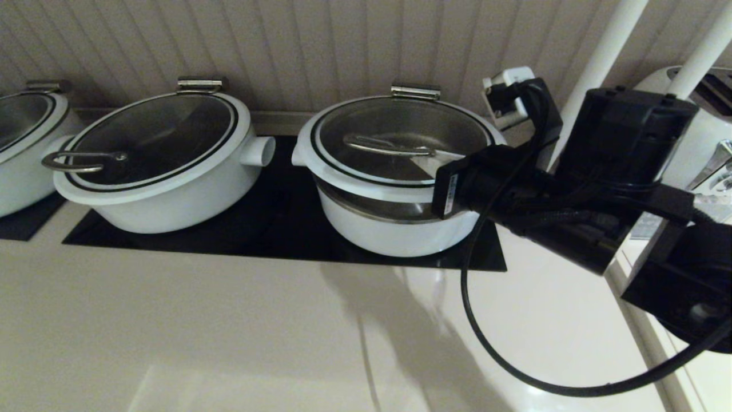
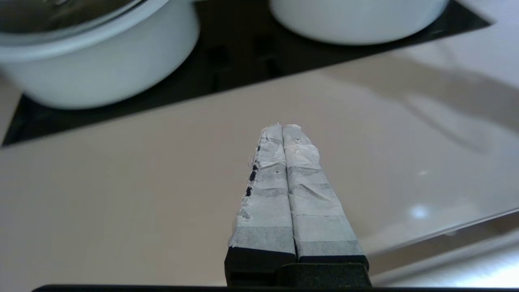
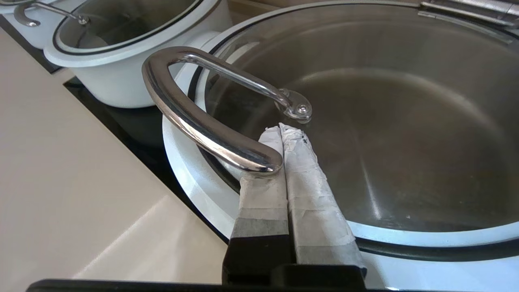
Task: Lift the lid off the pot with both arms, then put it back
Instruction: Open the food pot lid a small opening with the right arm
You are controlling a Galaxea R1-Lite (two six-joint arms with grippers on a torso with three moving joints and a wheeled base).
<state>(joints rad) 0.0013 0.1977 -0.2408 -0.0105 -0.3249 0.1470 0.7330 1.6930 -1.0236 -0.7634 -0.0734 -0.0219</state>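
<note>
The pot stands on the right of the black cooktop. Its glass lid is raised at the front, and a steel band of the pot shows under its white rim. My right gripper is shut. Its fingers reach under the lid's steel bar handle, which rests on one finger. The tips lie close over the glass. My left gripper is shut and empty above the beige counter, in front of the cooktop and out of the head view.
A wider white pot with a loop-handled lid stands to the left, and a third pot at the far left. A white appliance and two white poles stand at the right. The beige counter lies in front.
</note>
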